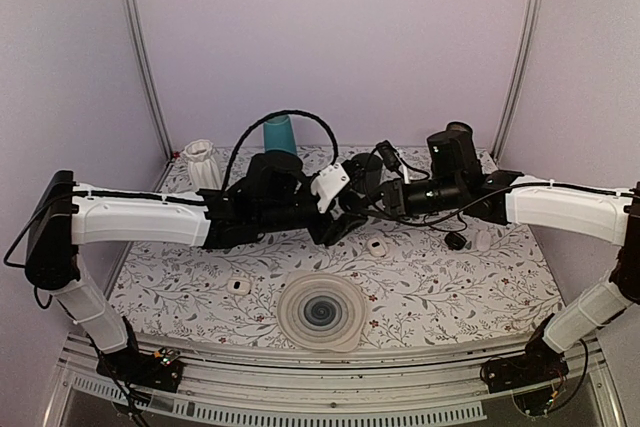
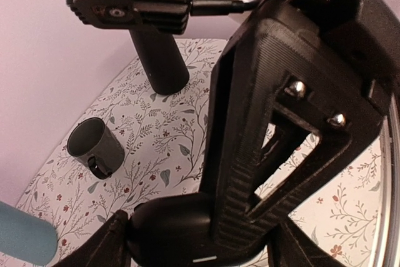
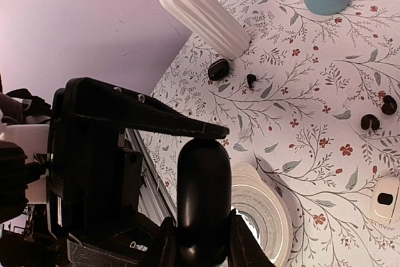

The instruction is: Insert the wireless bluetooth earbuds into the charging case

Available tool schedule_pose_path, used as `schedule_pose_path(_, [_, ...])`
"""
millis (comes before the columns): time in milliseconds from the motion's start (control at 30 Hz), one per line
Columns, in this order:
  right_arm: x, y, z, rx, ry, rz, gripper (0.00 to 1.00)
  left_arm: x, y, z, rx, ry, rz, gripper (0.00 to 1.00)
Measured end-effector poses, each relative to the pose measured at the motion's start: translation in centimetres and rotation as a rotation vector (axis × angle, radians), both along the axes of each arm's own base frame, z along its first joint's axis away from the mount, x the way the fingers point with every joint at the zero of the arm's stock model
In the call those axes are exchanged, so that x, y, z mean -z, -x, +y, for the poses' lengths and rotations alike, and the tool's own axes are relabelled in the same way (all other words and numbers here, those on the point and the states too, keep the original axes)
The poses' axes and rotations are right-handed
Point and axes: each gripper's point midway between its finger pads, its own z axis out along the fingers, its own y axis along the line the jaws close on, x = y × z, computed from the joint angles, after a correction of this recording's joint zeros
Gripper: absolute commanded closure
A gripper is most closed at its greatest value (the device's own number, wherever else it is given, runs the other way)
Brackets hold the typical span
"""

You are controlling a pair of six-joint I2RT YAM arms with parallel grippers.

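Observation:
A black oval charging case (image 2: 169,229), lid closed, is held above the table where both arms meet. My left gripper (image 2: 200,245) is shut on its two ends. My right gripper (image 3: 203,242) is shut across the case (image 3: 203,186), and its ribbed finger crosses the left wrist view. In the top view the left gripper (image 1: 340,219) and the right gripper (image 1: 368,205) overlap and hide the case. Two tiny black buds (image 3: 370,121) (image 3: 389,104) lie on the floral cloth at the right edge of the right wrist view. Neither gripper is near them.
A white ribbed vase (image 1: 201,162) and a teal cup (image 1: 280,133) stand at the back. A black pebble (image 3: 219,69) and a tiny black piece (image 3: 251,80) lie by the vase. A round ribbed disc (image 1: 320,313) lies at the front. Small white pieces (image 1: 238,286) (image 1: 376,245) and a black cup (image 2: 94,145) are on the cloth.

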Motion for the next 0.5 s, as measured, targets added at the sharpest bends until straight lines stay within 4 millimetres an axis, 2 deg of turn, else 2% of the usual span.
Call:
schedule_pose_path(133, [0.0, 0.0, 0.0, 0.001, -0.001, 0.000, 0.96, 0.0, 0.0, 0.0, -0.006, 0.002, 0.001, 0.17])
schedule_pose_path(200, [-0.1, 0.0, 0.0, 0.001, -0.002, -0.003, 0.96, -0.1, 0.0, 0.0, -0.005, 0.005, 0.000, 0.11])
schedule_pose_path(367, [-0.3, -0.3, 0.0, 0.017, -0.002, -0.019, 0.97, -0.5, 0.0, -0.2, -0.010, 0.036, 0.008, 0.07])
schedule_pose_path(500, [-1.4, -0.5, -0.2, 0.034, -0.013, -0.058, 0.97, -0.6, 0.7, 0.5, -0.004, 0.056, 0.025, 0.07])
